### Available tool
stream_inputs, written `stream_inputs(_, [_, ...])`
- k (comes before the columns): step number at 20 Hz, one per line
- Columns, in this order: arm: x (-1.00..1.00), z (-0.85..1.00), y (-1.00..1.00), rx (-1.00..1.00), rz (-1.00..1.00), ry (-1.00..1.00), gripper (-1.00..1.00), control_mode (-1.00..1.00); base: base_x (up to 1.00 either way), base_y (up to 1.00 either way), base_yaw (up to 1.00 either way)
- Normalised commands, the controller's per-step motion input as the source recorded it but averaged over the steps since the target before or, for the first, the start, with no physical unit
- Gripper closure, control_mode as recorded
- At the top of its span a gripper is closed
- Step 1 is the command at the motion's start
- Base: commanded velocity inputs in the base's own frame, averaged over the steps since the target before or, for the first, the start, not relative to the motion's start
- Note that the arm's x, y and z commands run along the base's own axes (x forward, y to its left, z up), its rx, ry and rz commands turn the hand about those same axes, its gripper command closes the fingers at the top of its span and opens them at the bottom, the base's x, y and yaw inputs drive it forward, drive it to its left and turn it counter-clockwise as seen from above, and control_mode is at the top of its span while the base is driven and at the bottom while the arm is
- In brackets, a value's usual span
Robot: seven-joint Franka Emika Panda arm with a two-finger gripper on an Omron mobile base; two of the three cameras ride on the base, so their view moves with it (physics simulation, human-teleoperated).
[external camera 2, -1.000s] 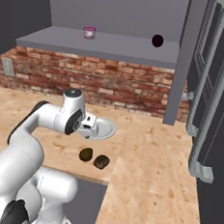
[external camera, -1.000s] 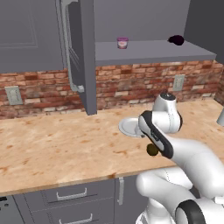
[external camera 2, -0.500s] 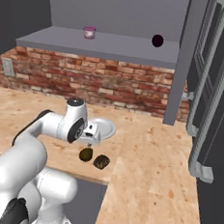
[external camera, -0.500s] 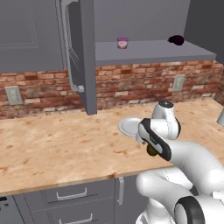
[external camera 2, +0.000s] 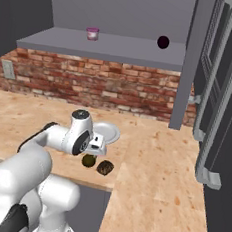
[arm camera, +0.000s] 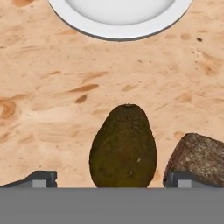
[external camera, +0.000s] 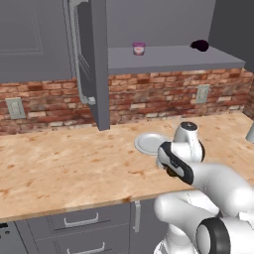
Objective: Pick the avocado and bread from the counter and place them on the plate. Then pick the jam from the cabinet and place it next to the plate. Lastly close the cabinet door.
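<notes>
The gripper (arm camera: 111, 177) hangs low over the counter (arm camera: 43, 87), fingers spread wide on either side of the avocado (arm camera: 123, 146); the bread (arm camera: 199, 159) lies just right, the plate (arm camera: 120, 19) beyond.

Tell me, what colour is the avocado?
Dark olive green avocado, seen best in the hand view.

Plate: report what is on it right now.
The plate shows a bare white surface in the hand view; its far part is cut off there. In the right base view the gripper covers its near edge. Avocado and bread lie on the counter.
</notes>
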Motion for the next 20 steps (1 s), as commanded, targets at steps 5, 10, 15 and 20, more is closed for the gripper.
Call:
stream_inputs(5, [0.00, -0.30, -0.10, 0.00, 0.00, 0.00, -1.00, -1.00, 0.00, 0.00, 0.00])
stream_inputs(10, [0.00, -0.37, -0.01, -0.05, 0.00, 0.01, -1.00, -1.00, 0.00, 0.00, 0.00])
stream_inputs(15, [0.00, -0.39, 0.00, -0.06, 0.00, 0.00, -1.00, -1.00, 0.00, 0.00, 0.00])
stream_inputs(20, [0.00, -0.41, 0.00, -0.05, 0.00, 0.00, -1.00, -1.00, 0.00, 0.00, 0.00])
